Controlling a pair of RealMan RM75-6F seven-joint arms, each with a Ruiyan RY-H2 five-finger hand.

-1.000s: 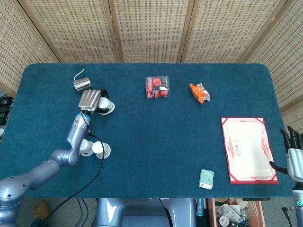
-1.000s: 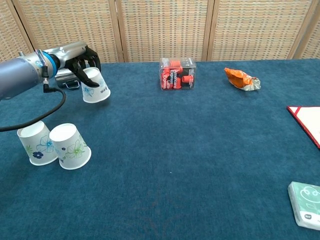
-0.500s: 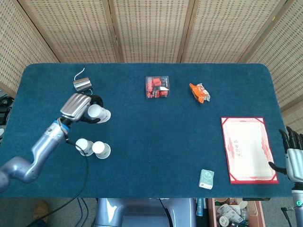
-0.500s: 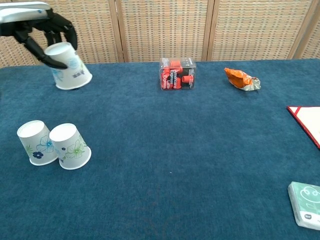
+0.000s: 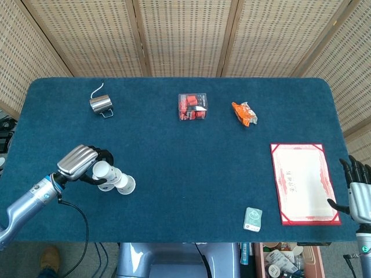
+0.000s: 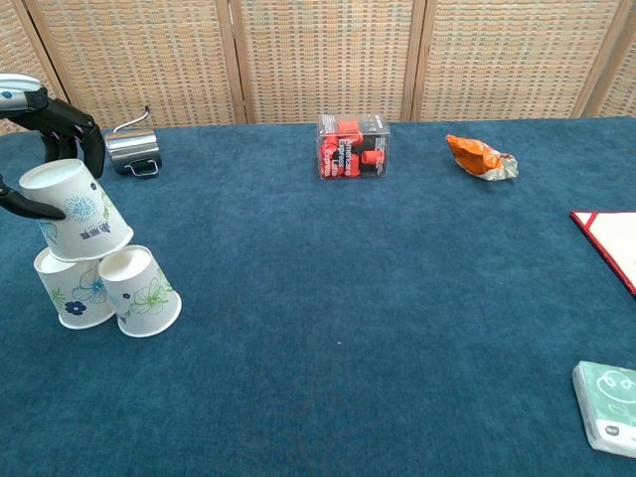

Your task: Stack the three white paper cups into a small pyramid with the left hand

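- Okay, your left hand (image 6: 45, 149) holds the third cup (image 6: 75, 209), upside down, just above the left base cup (image 6: 72, 288).
- Both base cups sit touching, right base cup (image 6: 141, 291) included.
- What's left: centre it over both, then let go.

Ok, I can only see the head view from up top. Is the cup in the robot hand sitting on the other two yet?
Observer: Not squarely. In the chest view the held cup is tilted in the left robot hand, and it is over the left base cup, not over the middle.
Operator: Two underneath? I only see one!
Observer: Yes, two. The left base cup and the right base cup stand upside down, side by side and touching.
Operator: Do they have pictures on them?
Observer: The left base cup has a blue flower and the right base cup a green one.
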